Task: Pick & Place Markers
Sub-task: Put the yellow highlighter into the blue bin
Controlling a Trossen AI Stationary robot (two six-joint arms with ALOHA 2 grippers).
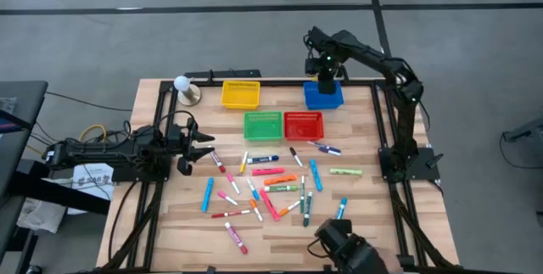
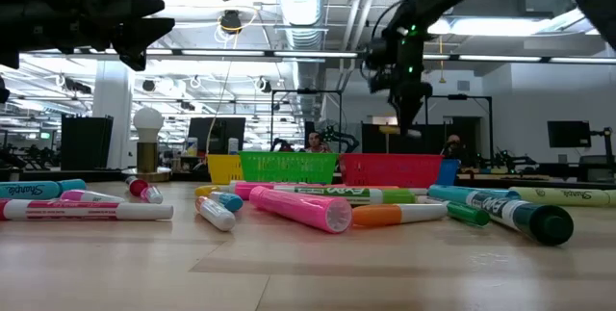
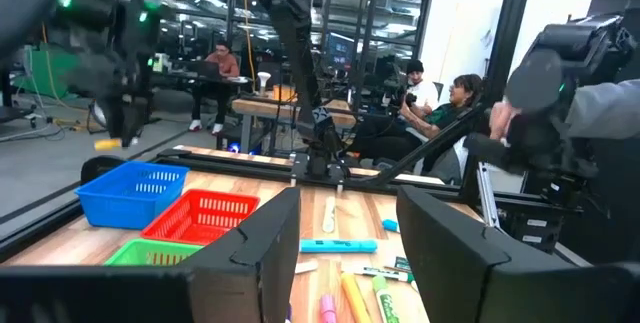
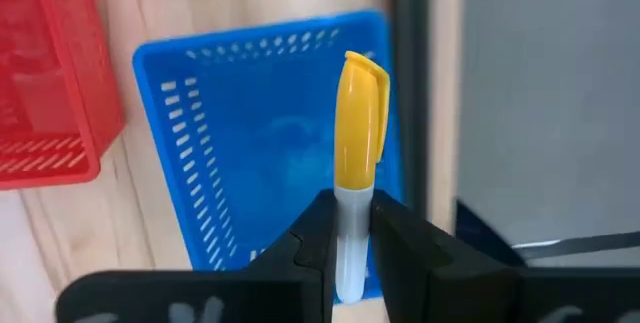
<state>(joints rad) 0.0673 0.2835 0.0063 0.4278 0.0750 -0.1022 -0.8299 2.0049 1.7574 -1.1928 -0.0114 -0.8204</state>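
At the far side of the table [image 1: 170, 223] stand four mesh baskets: the yellow basket [image 1: 240, 95] and blue basket [image 1: 323, 96] in the back row, the green basket [image 1: 263, 125] and red basket [image 1: 304, 125] side by side just in front. From above, the green, red and yellow baskets show nothing inside; the blue one is partly hidden by the arm over it.

The right gripper [image 1: 327, 72] hangs above the blue basket, its fingers clamped on a yellow-capped marker [image 4: 357, 143] with a white barrel. Only the right wrist view shows this grip clearly, with the cap pointing out past the fingertips over the basket's bare blue floor. The low view shows the same marker as a small yellow bar under the gripper, above the basket rims.

The remaining markers [image 1: 271, 191] lie scattered across the middle and near part of the table, in front of the baskets; the low view shows a dark green-capped marker [image 2: 300, 205] closest among them.

The left gripper [image 1: 202, 146] waits at the table's left edge, fingers apart and holding nothing, with the nearest marker right by its fingertips as seen from above. A small lamp [image 1: 184, 88] stands at the far left corner, beside the yellow basket.

People sit in the room beyond the table, seen from the left wrist.
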